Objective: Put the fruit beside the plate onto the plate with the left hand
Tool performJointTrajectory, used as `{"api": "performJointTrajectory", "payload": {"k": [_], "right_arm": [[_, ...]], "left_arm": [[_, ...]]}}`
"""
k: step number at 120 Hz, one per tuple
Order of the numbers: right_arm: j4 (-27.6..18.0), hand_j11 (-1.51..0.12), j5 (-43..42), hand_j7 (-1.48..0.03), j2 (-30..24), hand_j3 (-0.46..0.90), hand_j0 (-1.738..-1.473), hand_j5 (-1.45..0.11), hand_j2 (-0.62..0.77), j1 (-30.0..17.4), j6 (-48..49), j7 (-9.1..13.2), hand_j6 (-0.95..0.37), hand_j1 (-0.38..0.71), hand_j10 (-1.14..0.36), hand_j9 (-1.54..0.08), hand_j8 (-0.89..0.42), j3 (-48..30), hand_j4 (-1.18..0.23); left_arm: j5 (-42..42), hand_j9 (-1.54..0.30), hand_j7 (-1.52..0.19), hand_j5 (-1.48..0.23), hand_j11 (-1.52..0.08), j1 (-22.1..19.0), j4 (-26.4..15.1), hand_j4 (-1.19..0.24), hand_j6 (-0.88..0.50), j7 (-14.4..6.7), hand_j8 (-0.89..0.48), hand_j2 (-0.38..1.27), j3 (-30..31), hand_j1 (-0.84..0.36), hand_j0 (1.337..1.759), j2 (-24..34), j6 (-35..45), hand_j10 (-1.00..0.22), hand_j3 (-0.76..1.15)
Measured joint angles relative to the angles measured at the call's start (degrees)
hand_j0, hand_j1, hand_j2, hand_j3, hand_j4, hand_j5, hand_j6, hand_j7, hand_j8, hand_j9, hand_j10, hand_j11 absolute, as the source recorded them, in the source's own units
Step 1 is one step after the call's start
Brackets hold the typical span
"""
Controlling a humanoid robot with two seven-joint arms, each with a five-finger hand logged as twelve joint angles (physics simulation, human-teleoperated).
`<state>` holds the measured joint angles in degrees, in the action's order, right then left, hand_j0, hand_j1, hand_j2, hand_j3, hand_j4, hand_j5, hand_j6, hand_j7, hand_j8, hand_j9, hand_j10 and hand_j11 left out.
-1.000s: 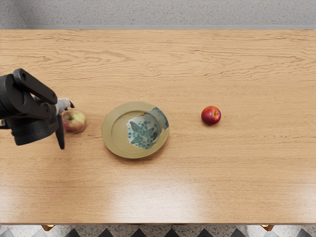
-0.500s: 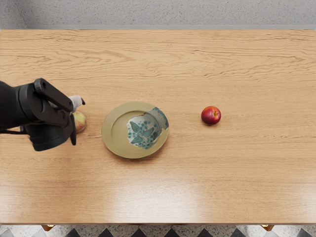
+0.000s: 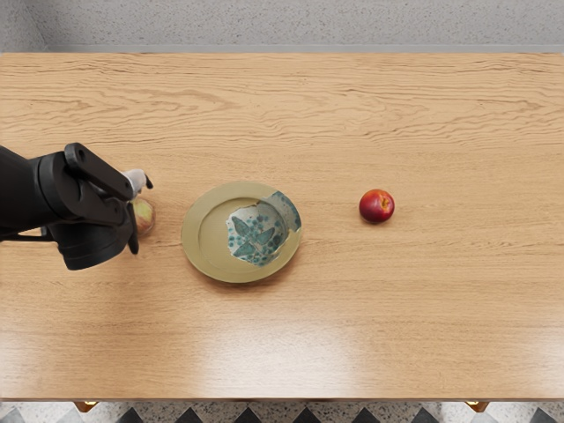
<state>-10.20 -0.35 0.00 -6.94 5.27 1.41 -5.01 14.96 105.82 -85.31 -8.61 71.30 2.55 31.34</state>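
A yellow-red apple [image 3: 146, 215] lies on the table just left of the olive plate [image 3: 204, 238]. My left hand [image 3: 134, 217] comes in from the left edge and covers the apple's left half. Its pale thumb tip shows above the fruit and a dark finger below it, so the hand straddles the apple with the fingers still spread, open. The apple rests on the wood. The plate has a teal patterned patch [image 3: 257, 233] on its right side. The right arm does not show.
A red apple [image 3: 376, 205] sits on the table well to the right of the plate. The wooden table [image 3: 352, 326] runs across the whole view, its front edge near the bottom.
My left hand has slid right from beside the apple until it covers most of it. In the last half second it hardly moved. Plate and red apple stay put.
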Motion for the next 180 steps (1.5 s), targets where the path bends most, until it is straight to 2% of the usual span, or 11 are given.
{"api": "performJointTrajectory", "payload": {"k": [74, 81, 84, 87, 93, 102, 110, 117, 140, 160, 180], "right_arm": [[0.00, -0.02, 0.00, -0.02, 0.00, 0.00, -1.658, -0.02, 0.00, 0.00, 0.00, 0.00, -0.02, -0.33, -0.02, -0.02, -0.02, 0.00, -0.02], [0.00, -0.02, 0.00, -0.02, 0.00, 0.00, -1.658, -0.02, 0.00, 0.00, 0.00, 0.00, -0.02, -0.33, -0.02, -0.02, -0.02, 0.00, -0.02], [0.00, -0.02, 0.00, -0.02, 0.00, 0.00, -1.658, -0.02, 0.00, 0.00, 0.00, 0.00, -0.02, -0.33, -0.02, -0.02, -0.02, 0.00, -0.02], [0.00, -0.02, 0.00, -0.02, 0.00, 0.00, -1.658, -0.02, 0.00, 0.00, 0.00, 0.00, -0.02, -0.33, -0.02, -0.02, -0.02, 0.00, -0.01], [0.00, -0.02, 0.00, -0.02, 0.00, 0.00, -1.658, -0.02, 0.00, 0.00, 0.00, 0.00, -0.02, -0.33, -0.02, -0.02, -0.02, 0.01, -0.01], [0.00, -0.02, 0.00, -0.02, 0.00, 0.00, -1.658, -0.02, 0.00, 0.00, 0.00, 0.00, -0.02, -0.33, -0.02, -0.02, -0.02, 0.01, -0.01], [0.00, -0.02, 0.00, -0.02, 0.00, 0.00, -1.658, -0.02, 0.00, 0.00, 0.00, 0.00, -0.02, -0.33, -0.02, -0.02, -0.02, 0.00, -0.01], [0.00, -0.02, 0.00, -0.02, 0.00, 0.00, -1.658, -0.02, 0.00, 0.00, 0.00, 0.00, -0.02, -0.33, -0.02, -0.02, -0.02, 0.00, -0.01], [0.00, -0.02, 0.00, -0.02, 0.00, 0.00, -1.658, -0.02, 0.00, 0.00, 0.00, 0.00, -0.01, -0.33, -0.01, -0.02, -0.01, 0.00, -0.01], [0.00, -0.02, 0.00, -0.02, 0.00, 0.00, -1.658, -0.02, 0.00, 0.00, 0.00, 0.00, -0.01, -0.33, -0.01, -0.02, -0.01, 0.00, -0.01], [0.00, -0.02, 0.00, -0.02, 0.00, 0.00, -1.658, -0.02, 0.00, 0.00, 0.00, 0.00, -0.01, -0.33, -0.01, -0.02, -0.01, 0.00, -0.01]], "left_arm": [[0.10, -0.37, -0.37, -0.37, -0.37, -2.46, 0.15, -0.29, -0.29, 0.01, -0.29, 0.06, -0.31, 0.01, 1.658, -0.97, 3.63, -0.29, 0.00], [0.97, -0.53, -0.49, -0.52, -0.53, -2.32, 0.12, -0.41, -0.38, 0.03, -0.38, 0.08, -0.36, -0.14, 1.658, -0.90, 2.32, -0.41, 0.00], [1.20, -0.57, -0.70, -0.57, -0.60, -2.28, 0.16, -0.48, -0.21, 0.15, -0.34, 0.09, -0.36, -0.20, 1.658, -0.81, 1.32, -0.46, 0.00], [1.32, -0.72, -0.84, -0.62, -0.66, -2.27, 0.22, -0.52, -0.08, 0.22, -0.22, 0.11, -0.32, -0.26, 1.658, -0.80, 0.49, -0.48, 0.00], [1.44, -0.92, -1.01, -0.79, -0.76, -2.26, 0.33, -0.39, 0.06, 0.34, -0.06, 0.14, -0.24, -0.34, 1.657, -0.76, -0.69, -0.48, 0.04], [2.12, -0.85, -0.93, -0.74, -0.89, -1.70, 0.33, -0.41, 0.01, 0.56, -0.09, 0.16, -0.20, -0.35, 1.656, -0.42, -1.86, -0.47, 0.06], [2.97, -0.83, -0.82, -0.85, -0.97, -0.73, 0.06, -0.39, -0.11, 0.59, -0.19, 0.14, -0.29, -0.36, 1.653, 0.25, -3.05, -0.43, 0.04], [3.60, -0.93, -0.93, -0.95, -1.04, 1.54, -0.13, -0.38, -0.18, 0.40, -0.17, 0.15, -0.32, -0.36, 1.648, 2.02, -6.34, -0.44, 0.03], [4.28, -1.09, -1.10, -1.12, -1.12, 6.19, -0.55, -0.28, -0.07, 0.19, -0.12, 0.22, -0.45, -0.40, 1.635, 6.61, -19.26, -0.40, 0.01], [4.38, -1.17, -1.20, -1.23, -1.19, 13.56, -1.35, -0.24, -0.05, 0.21, -0.10, 0.23, -0.41, -0.38, 1.632, 15.00, -34.62, -0.38, 0.01], [4.18, -1.21, -1.25, -1.28, -1.22, 15.13, -1.54, -0.24, -0.02, 0.20, -0.07, 0.24, -5.74, -0.37, 1.627, 17.71, -44.18, -0.38, 0.00]]}}
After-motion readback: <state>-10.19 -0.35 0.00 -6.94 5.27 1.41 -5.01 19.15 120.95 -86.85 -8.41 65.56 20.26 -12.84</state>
